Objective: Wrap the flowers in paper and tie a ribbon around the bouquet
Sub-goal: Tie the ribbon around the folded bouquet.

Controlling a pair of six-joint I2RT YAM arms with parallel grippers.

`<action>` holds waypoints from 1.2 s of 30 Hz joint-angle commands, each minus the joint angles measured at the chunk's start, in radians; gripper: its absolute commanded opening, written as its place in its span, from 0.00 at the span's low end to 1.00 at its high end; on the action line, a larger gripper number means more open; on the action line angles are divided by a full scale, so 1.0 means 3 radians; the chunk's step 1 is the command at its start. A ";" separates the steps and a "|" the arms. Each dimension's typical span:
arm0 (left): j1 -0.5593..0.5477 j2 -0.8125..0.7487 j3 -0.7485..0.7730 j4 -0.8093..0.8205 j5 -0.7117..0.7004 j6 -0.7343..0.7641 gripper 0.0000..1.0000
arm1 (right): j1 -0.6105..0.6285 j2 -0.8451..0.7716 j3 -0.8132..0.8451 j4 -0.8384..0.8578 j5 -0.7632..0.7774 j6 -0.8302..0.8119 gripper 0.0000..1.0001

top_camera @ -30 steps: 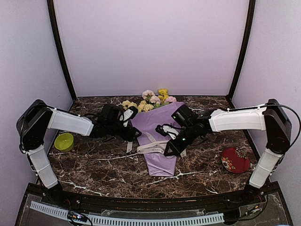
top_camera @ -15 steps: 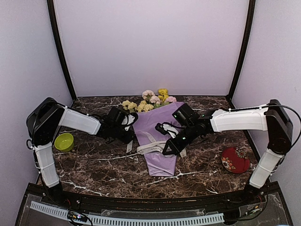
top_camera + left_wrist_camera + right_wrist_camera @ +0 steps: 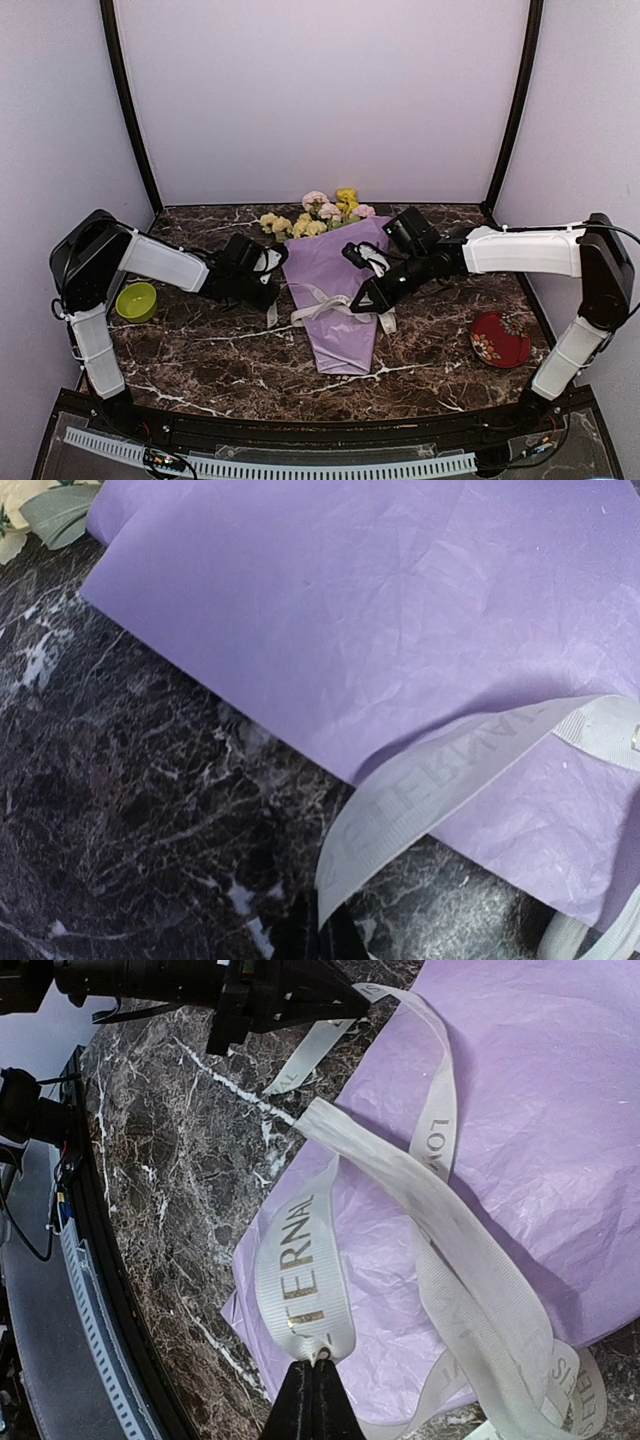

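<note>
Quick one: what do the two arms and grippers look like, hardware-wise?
Left arm and right arm match: white boxy link shells, black joint housings, thin black cables at shoulders. Left gripper and right gripper: black, narrow tapered fingers. No markings legible.

Stems of flowers (image 3: 318, 218) hidden inside paper (image 3: 332, 268); ribbon (image 3: 430, 795) looped across it.

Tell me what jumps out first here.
The lilac paper cone lies mid-table, with pink and yellow flowers poking from its far end. A cream ribbon loops across it, pinched by the left fingers at the cone's left edge and the right fingers over its right side.
</note>
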 commanded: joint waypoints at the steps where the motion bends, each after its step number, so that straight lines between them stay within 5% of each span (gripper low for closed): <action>1: 0.0012 -0.0298 -0.0170 -0.0036 -0.0156 -0.0208 0.00 | -0.0093 -0.0034 -0.0052 0.0147 -0.0085 0.0022 0.00; 16: -0.0062 -0.1176 -0.0793 0.0194 -0.0361 -0.0570 0.00 | -0.0221 0.0085 0.0052 0.0517 0.0050 0.0315 0.00; 36: -0.0153 -0.1195 -0.0869 0.0191 -0.0452 -0.0665 0.00 | -0.0221 -0.0129 -0.0091 0.0843 0.0305 0.0528 0.00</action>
